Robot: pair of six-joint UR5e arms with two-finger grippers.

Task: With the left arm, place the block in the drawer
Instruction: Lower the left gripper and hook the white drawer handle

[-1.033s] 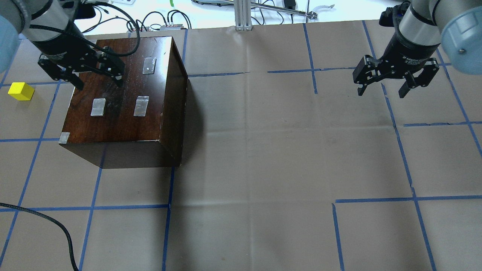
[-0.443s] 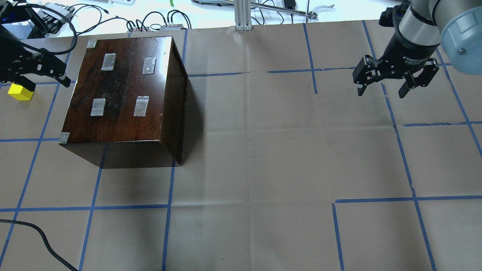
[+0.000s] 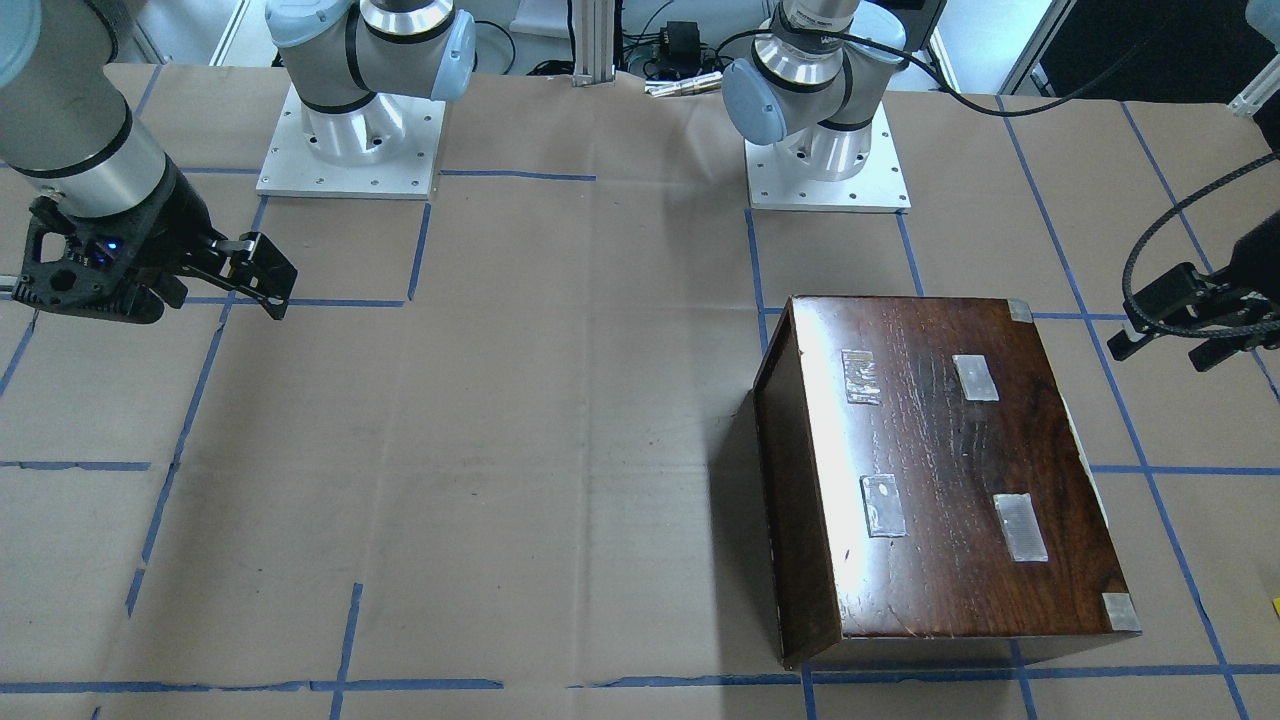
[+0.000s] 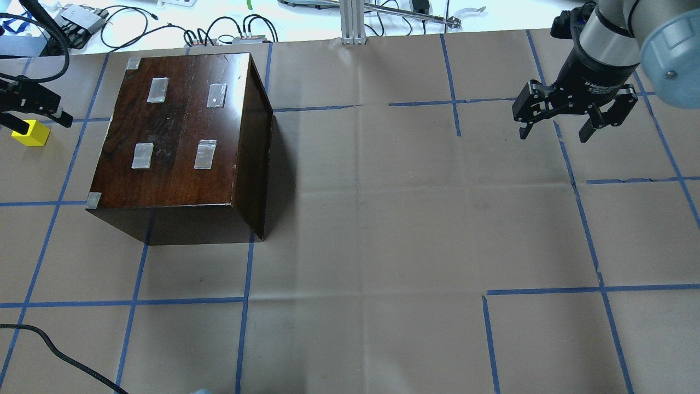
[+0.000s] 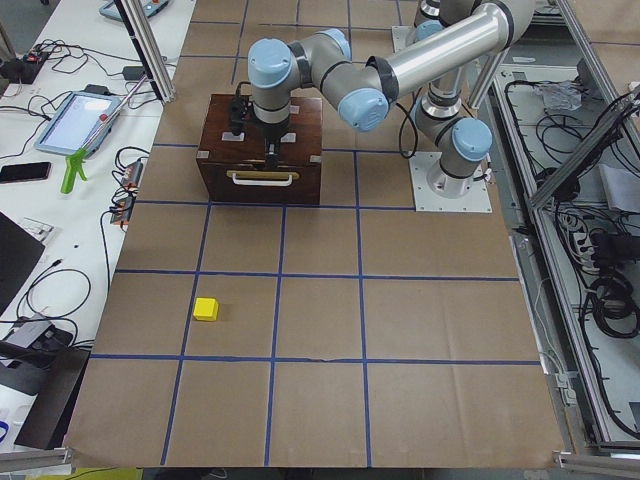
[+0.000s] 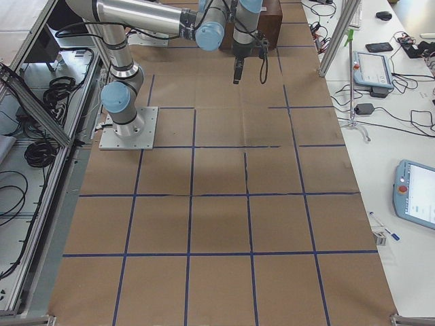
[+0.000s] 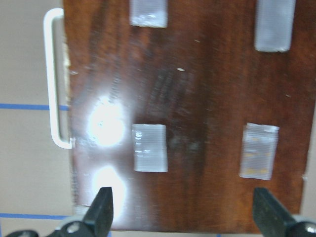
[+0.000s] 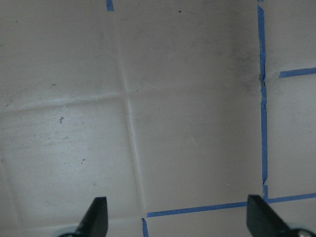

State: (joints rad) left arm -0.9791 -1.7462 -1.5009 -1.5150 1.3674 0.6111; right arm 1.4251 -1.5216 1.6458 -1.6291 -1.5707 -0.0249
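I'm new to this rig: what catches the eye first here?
The glossy dark-brown box with tape patches dominates the left half of the table in the overhead view, its drawer shut. A small bright yellow block lies alone to its left.

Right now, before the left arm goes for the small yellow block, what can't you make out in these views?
- Inside of the brown-fronted drawer: it looks shut within the glossy dark-brown wooden box in every view.
- Small bright yellow block: overhead, a finger of the black left gripper covers part of it; front-facing, the right edge leaves a sliver.
- Left gripper's body: cut by the frame edge in both those views.
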